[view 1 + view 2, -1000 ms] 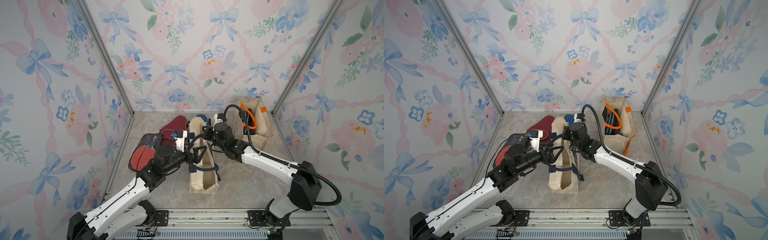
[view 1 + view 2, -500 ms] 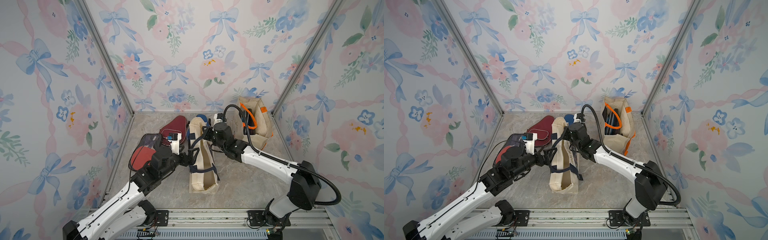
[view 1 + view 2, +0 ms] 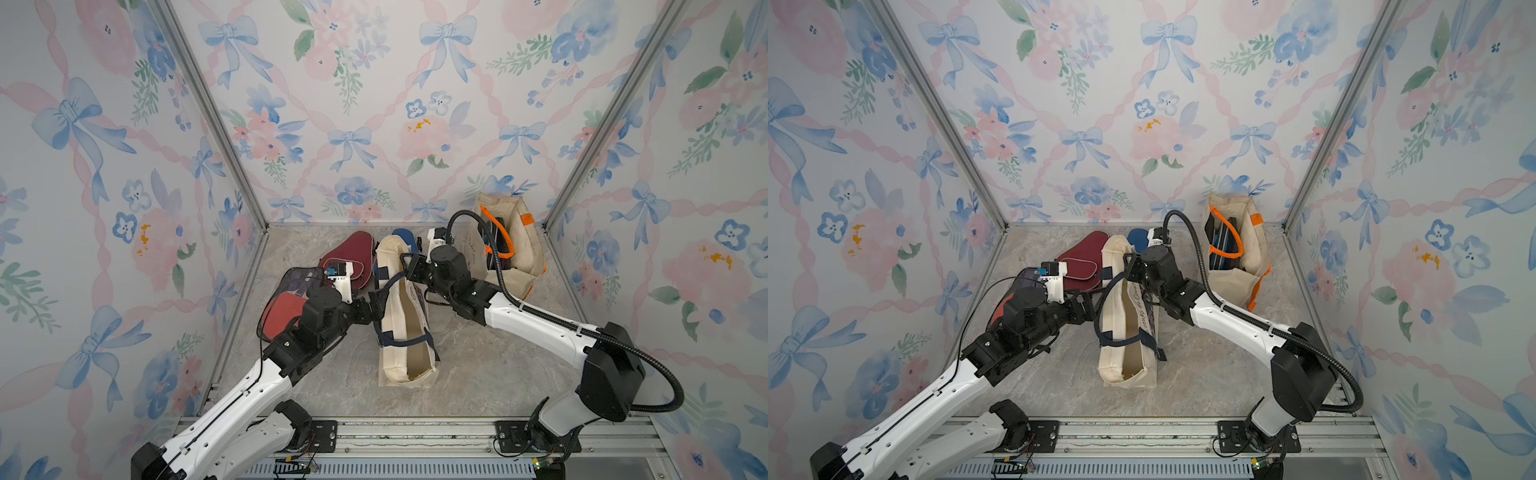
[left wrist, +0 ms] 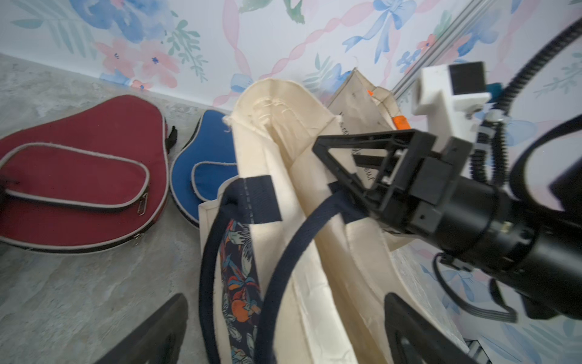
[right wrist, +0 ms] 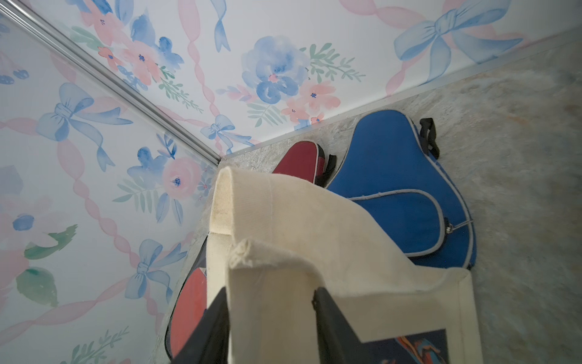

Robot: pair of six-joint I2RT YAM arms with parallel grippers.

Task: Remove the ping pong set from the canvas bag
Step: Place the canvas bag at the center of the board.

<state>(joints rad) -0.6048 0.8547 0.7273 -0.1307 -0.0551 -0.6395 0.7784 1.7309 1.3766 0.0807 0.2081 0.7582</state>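
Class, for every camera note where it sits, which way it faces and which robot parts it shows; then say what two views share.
Top views: overhead behind the robot, looking down and forward; both show left arm, right arm, left pincer, right pincer.
Left wrist: on the left arm, facing the navy-strapped bag; its own fingertips and the right pincer.
Right wrist: on the right arm, facing the back-left wall corner over the bag; its own fingers.
Shared: both wrist views show the maroon case and blue case.

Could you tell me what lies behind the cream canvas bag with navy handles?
A blue paddle case lies flat on the floor there; the bag covers its near edge.
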